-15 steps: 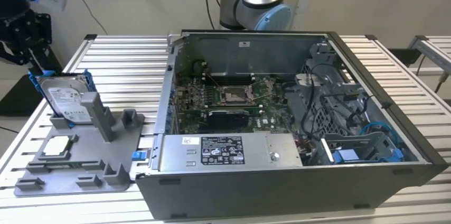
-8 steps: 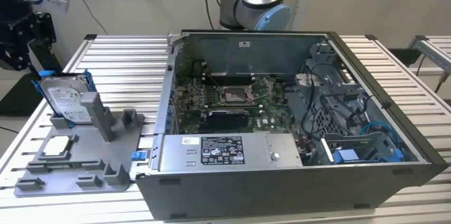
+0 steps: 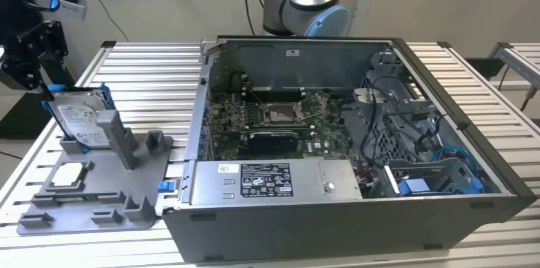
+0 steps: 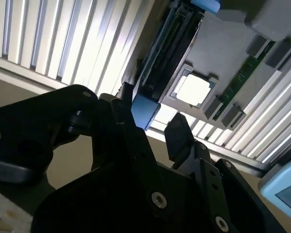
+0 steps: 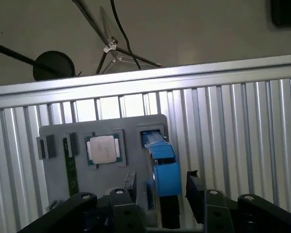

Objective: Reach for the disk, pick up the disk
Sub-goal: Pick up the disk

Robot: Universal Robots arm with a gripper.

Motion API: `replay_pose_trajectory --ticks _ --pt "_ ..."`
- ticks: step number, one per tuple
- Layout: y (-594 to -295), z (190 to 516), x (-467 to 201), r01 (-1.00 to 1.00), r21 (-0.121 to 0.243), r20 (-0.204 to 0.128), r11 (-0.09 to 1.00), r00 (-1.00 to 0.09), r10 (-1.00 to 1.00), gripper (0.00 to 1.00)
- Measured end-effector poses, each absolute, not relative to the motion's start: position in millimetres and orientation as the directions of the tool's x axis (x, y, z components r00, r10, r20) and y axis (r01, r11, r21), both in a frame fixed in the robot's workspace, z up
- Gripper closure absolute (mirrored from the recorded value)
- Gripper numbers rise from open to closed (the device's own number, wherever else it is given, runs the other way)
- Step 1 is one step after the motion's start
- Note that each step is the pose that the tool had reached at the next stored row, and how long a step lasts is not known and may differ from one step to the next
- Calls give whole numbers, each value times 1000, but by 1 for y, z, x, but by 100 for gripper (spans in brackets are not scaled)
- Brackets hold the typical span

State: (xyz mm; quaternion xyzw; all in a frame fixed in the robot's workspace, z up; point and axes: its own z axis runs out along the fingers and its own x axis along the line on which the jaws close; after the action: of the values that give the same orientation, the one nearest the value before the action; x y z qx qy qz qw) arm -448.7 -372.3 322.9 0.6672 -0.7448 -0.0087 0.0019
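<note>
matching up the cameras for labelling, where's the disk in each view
Exterior view: the disk stands upright in the grey fixture at the exterior view's left, beside the computer case.
First wrist view: disk edge-on, blue rail showing, between the fingers of the open gripper.
Second wrist view: disk edge-on, just beyond the gripper.
Shared landmark: the square chip lying in the fixture beside the disk.

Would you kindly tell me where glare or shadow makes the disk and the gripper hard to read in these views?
Second wrist view: the gripper is a near-black silhouette, the table slats and the chip glare white. First wrist view: the disk is evenly lit between the dark fingers. Exterior view: soft even light, with the computer case interior shaded.
</note>
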Motion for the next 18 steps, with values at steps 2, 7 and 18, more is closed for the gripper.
replay_pose_trajectory --ticks 2,7,18 --pt "-372 319 -449 -995 15 -9 101 -101 -995 0" --pt "-372 310 -449 -996 15 -10 84 -84 -996 0" --pt "-372 290 -449 -999 10 -13 32 -32 -999 0"
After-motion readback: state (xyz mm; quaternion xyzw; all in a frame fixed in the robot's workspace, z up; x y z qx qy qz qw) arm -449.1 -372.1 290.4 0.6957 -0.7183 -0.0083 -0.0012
